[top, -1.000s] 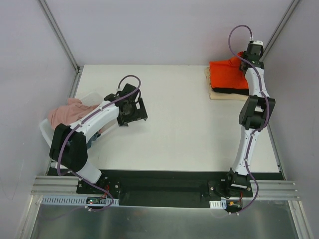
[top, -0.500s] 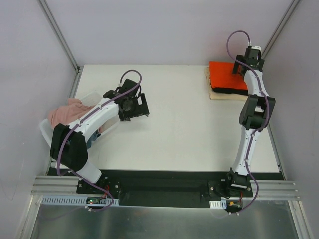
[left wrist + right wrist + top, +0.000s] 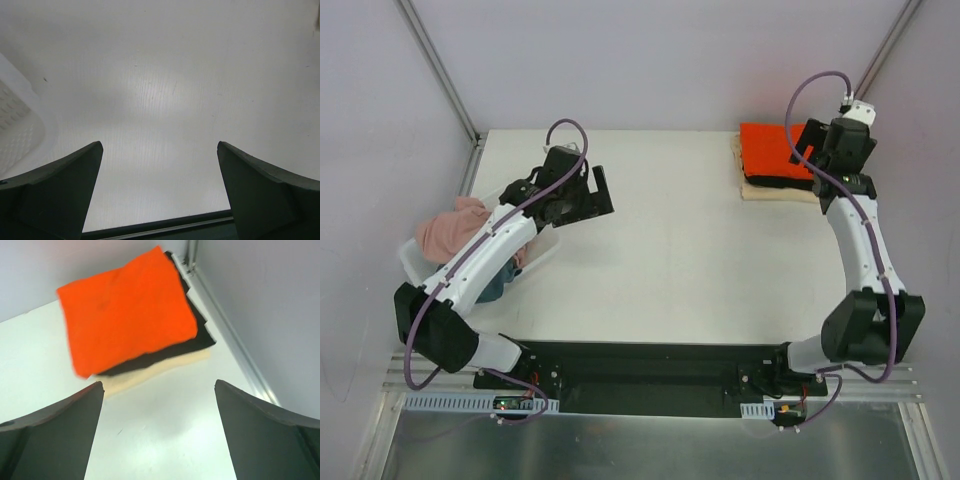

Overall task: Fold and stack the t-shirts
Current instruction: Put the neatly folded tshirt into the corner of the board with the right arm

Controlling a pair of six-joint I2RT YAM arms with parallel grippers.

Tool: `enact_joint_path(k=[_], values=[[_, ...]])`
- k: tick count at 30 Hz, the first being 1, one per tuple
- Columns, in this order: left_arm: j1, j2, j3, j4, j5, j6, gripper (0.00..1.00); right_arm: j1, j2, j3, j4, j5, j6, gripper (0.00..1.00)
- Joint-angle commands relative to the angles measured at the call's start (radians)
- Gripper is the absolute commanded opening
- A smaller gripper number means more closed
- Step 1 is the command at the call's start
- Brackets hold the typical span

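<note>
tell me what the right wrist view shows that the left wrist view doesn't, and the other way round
Only the right wrist view: a folded stack with the bright orange-red cloth shirt on top, a black cloth shirt under it and a cream-beige cloth shirt at the bottom, beside a metal frame rail. Only the left wrist view: a corner of the white plastic tub. Both: the white tabletop, plus the right end effector and left end effector, each open and empty.
</note>
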State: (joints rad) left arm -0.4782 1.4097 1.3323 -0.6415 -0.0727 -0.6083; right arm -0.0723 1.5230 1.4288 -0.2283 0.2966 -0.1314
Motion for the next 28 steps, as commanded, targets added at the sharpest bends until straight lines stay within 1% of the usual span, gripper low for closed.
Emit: enact_joint_path(k=[1,2,3,4,5,6,7,12,14,19,22,25,28], values=[[-0.026,-0.067,-0.025,-0.017,-0.030,0.016,0.99,0.070,-0.197,-0.228,0.027,-0.036,0.127,0.97],[-0.031,-0.078,-0.031,-0.017,-0.036,0.013,0.99,0.098,-0.231,-0.272,0.021,0.010,0.130,0.97],[-0.043,-0.084,-0.039,-0.015,-0.039,0.012,0.99,0.126,-0.301,-0.310,0.012,0.034,0.128,0.97],[-0.049,-0.092,-0.057,-0.014,-0.042,0.005,0.99,0.184,-0.331,-0.383,0.001,0.056,0.163,0.97],[-0.057,-0.104,-0.070,-0.014,-0.045,0.001,0.99,0.210,-0.366,-0.416,-0.009,0.094,0.174,0.97],[-0.075,-0.110,-0.084,-0.012,-0.050,-0.004,0.99,0.251,-0.421,-0.448,-0.025,0.099,0.187,0.97],[-0.086,-0.121,-0.109,-0.012,-0.065,-0.013,0.99,0.268,-0.454,-0.520,-0.031,0.098,0.219,0.97],[-0.131,-0.192,-0.206,-0.010,-0.096,-0.051,0.99,0.336,-0.627,-0.735,-0.016,-0.043,0.295,0.97],[-0.138,-0.230,-0.261,-0.007,-0.101,-0.076,0.99,0.353,-0.713,-0.812,-0.022,-0.050,0.321,0.97],[-0.142,-0.290,-0.369,-0.003,-0.088,-0.114,0.99,0.370,-0.862,-0.883,-0.049,0.024,0.354,0.97],[-0.146,-0.317,-0.409,-0.001,-0.088,-0.142,0.99,0.371,-0.902,-0.900,-0.051,0.029,0.334,0.97],[-0.149,-0.342,-0.432,0.002,-0.091,-0.157,0.99,0.373,-0.887,-0.900,-0.059,0.041,0.319,0.97],[-0.149,-0.345,-0.421,-0.001,-0.102,-0.146,0.99,0.378,-0.856,-0.893,-0.056,0.056,0.320,0.96]])
